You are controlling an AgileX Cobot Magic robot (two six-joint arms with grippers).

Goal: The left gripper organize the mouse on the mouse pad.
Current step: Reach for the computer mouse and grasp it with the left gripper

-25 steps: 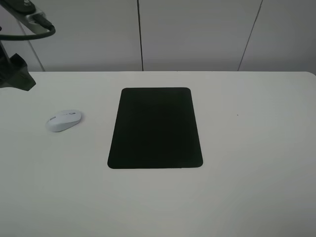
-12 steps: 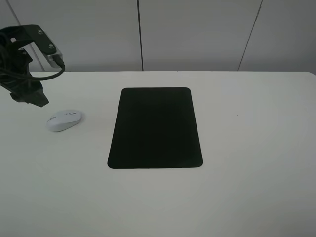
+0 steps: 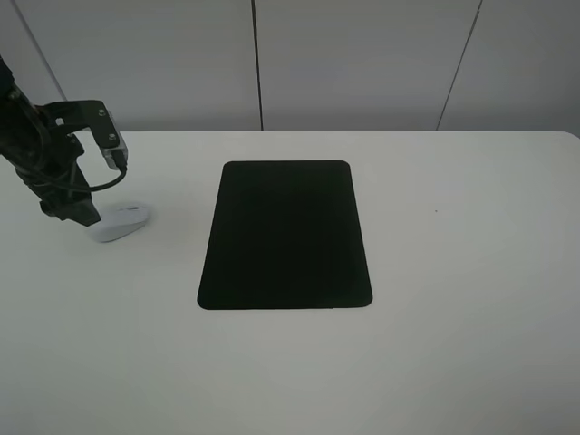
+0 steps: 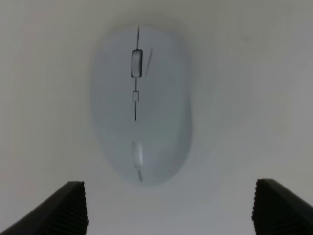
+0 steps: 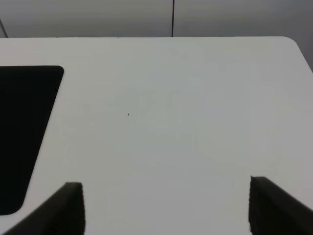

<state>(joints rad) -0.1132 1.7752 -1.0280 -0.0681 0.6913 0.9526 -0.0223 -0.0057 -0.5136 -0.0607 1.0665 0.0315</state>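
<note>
Barely begun: left gripper (image 3: 71, 210) hangs by the mouse (image 3: 120, 220), jaws apart and empty, mouse on the desk (image 3: 453, 272) left of the pad (image 3: 285, 236), grab and carry to come.

White table (image 3: 453, 362) before a pale panelled wall (image 3: 362, 63).

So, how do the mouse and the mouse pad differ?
The mouse is white and rounded; the mouse pad is black, flat and rectangular. The mouse is far smaller than the mouse pad. The mouse lies to the left, the mouse pad in the middle. Both rest on the white table, apart.
</note>
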